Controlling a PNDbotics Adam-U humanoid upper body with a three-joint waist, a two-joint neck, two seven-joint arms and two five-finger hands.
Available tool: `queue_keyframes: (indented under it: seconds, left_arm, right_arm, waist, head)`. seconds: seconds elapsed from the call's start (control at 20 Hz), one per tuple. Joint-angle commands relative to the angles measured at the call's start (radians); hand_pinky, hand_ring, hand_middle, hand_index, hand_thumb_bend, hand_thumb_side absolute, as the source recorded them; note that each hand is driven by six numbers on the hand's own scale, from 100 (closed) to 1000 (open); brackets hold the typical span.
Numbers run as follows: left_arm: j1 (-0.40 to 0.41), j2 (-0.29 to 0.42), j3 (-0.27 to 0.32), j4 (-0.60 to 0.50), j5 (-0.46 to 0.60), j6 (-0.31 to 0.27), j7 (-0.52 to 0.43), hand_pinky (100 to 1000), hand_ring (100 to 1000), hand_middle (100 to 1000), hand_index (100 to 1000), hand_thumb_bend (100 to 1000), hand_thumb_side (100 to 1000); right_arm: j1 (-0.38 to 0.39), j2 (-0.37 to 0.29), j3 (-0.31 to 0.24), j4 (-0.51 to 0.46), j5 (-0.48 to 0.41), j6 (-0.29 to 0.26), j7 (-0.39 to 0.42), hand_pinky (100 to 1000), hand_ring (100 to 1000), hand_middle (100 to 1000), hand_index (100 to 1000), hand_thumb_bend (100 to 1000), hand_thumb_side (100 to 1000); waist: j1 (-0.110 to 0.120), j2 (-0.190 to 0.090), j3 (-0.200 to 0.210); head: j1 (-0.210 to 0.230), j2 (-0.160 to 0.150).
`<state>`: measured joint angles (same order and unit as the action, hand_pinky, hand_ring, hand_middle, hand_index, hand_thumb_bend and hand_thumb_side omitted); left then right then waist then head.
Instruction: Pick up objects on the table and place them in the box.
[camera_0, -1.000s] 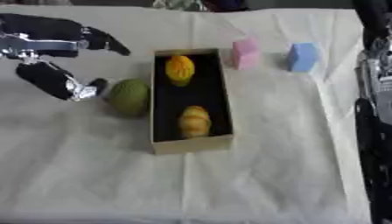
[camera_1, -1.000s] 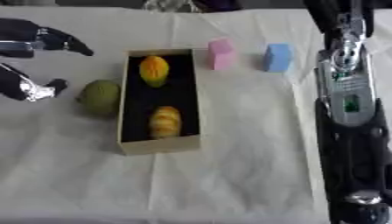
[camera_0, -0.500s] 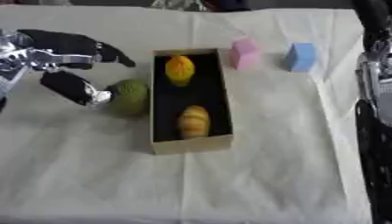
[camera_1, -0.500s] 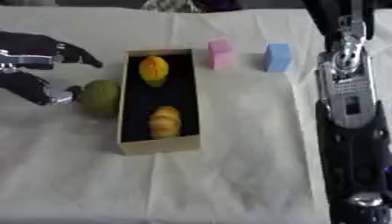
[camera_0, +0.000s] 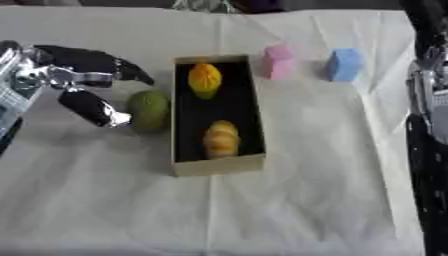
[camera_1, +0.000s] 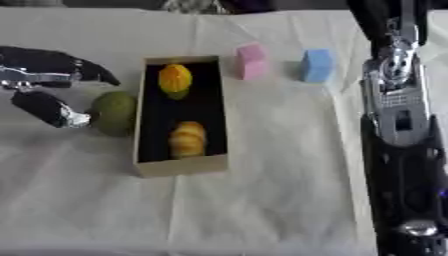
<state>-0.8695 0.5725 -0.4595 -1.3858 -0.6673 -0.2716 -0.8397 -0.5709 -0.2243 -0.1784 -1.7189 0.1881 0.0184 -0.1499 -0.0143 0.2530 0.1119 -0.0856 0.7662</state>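
green and round, the fruit (camera_0: 149, 110) sits on the white cloth (camera_0: 262, 200) just left of the box (camera_0: 219, 165), which already holds two yellow-orange items, and the left hand (camera_0: 83, 82) hovers beside it, spread, thumb low and fingers above, holding nothing. to grasp well, the hand should likely shift right until the fruit lies between thumb and fingers, then close without nudging the box wall; the right arm (camera_1: 398, 125) hangs along the right edge, its hand out of sight
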Motion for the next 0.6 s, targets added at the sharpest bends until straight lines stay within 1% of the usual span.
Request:
queue_keyframes:
  seconds: [0.05,0.35,0.45,0.6]
  left_arm:
    - [-0.019,0.001,0.004,0.02,-0.015,-0.051,-0.034,972,1000,927,1000,154,778]
    - [-0.02,-0.022,-0.001,0.056,-0.046,-0.067,-0.032,974,1000,935,1000,194,797]
    - [-0.021,-0.027,-0.004,0.064,-0.071,-0.074,-0.025,975,1000,944,1000,275,789]
    - [-0.021,-0.036,-0.011,0.081,-0.125,-0.092,-0.007,975,1000,947,1000,308,785]
  right_arm:
    - [-0.011,-0.009,-0.003,-0.022,-0.006,-0.001,0.002,725,733,568,835,100,521]
    - [-0.008,-0.005,-0.003,-0.024,-0.01,0.0,-0.001,725,731,566,834,100,524]
    - [-0.007,-0.004,-0.003,-0.025,-0.011,0.0,-0.001,725,731,566,833,100,524]
    - [-0.008,-0.004,-0.002,-0.025,-0.012,0.001,-0.001,725,730,566,833,100,524]
  waist:
    - [0.011,-0.001,0.0]
    - [0.01,-0.001,-0.001]
    - [0.01,-0.001,-0.001]
    - [0.01,0.0,-0.002]
  head:
    - [0.002,0.004]
    - [0.003,0.004]
    - [0.003,0.004]
    - [0.004,0.004]
